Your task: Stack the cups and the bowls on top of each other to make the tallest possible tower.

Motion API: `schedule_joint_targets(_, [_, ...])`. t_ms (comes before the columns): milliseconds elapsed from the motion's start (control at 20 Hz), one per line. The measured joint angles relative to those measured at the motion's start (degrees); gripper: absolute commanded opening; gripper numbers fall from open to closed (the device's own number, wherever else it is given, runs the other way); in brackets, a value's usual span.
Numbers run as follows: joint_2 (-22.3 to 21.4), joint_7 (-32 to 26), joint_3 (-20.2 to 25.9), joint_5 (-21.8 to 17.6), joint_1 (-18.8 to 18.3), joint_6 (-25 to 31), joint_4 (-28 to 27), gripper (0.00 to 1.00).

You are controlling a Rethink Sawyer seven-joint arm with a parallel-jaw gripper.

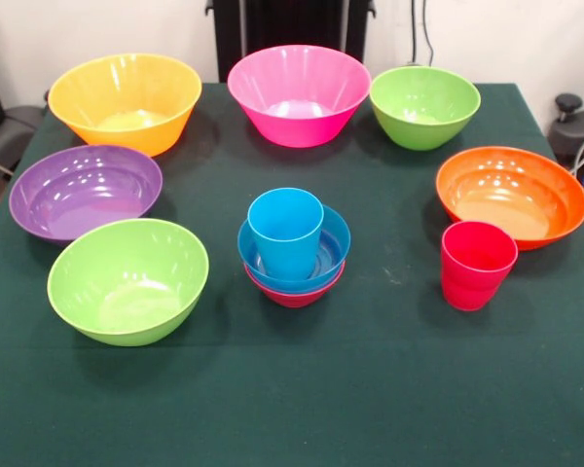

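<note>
Although nothing of the arm or its pincer shows anywhere, so that I cannot tell whether it is open or holding anything, the green-clothed counter is laid out plainly enough to judge the job. The landmark is the tower at the middle: a light blue cup stands upright inside a small blue bowl, which nests in a small red bowl whose rim just peeks out beneath. Mouths up, they sit into one another, which steadies them but adds little height.

Left of the tower and slightly nearer the camera sits a lime green bowl, apart from it. To the tower's right, about level with it, stands the red-pink cup, upright and alone; it appears to touch or just overlap the orange bowl behind it, though the angle makes that uncertain. Left of the tower and a little farther back is the purple bowl, just behind the near green bowl.

Farthest from the tower, along the counter's back edge, stand the yellow-orange bowl at left, the pink bowl straight behind the tower, and a second lime green bowl to the right. All are mouth up and spread in a ring, which leaves each free to be reached. By my judgement the stacking is barely begun, the big bowls being untouched.
</note>
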Motion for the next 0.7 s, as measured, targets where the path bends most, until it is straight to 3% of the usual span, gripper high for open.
schedule_joint_targets(700, [-1.5,0.0,-0.4,0.0,3.0,-0.9,1.3,1.00])
